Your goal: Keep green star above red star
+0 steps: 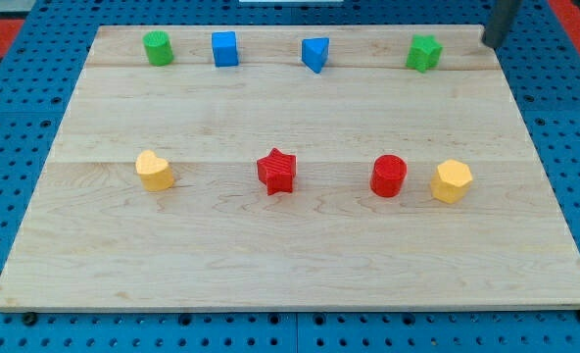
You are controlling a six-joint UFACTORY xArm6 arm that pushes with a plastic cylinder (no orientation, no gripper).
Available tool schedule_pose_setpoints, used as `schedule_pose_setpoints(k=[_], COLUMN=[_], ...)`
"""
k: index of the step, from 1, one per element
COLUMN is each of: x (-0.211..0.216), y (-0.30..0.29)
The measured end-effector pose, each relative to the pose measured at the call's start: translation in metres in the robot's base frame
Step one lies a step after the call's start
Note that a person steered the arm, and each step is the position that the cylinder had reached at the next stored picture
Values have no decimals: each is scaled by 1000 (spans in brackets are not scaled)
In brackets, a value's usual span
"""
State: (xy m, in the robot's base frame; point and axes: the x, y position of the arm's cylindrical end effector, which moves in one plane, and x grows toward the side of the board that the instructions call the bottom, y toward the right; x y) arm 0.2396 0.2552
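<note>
tip [487, 42] right of green star [423, 53]

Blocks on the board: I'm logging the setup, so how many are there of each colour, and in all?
Green: 2, green cylinder and green star
Blue: 2, blue cube and blue triangular block
Red: 2, red star and red cylinder
Yellow: 2, yellow heart and yellow hexagonal block
Total: 8

Straight dark grey rod [499, 22], plain, smooth, unmarked.
</note>
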Motion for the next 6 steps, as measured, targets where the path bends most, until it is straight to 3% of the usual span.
schedule_pose_setpoints(k=[2, 3, 4, 5, 6], x=[17, 61, 87, 80, 61], y=[-112, -154, -233, -254, -209])
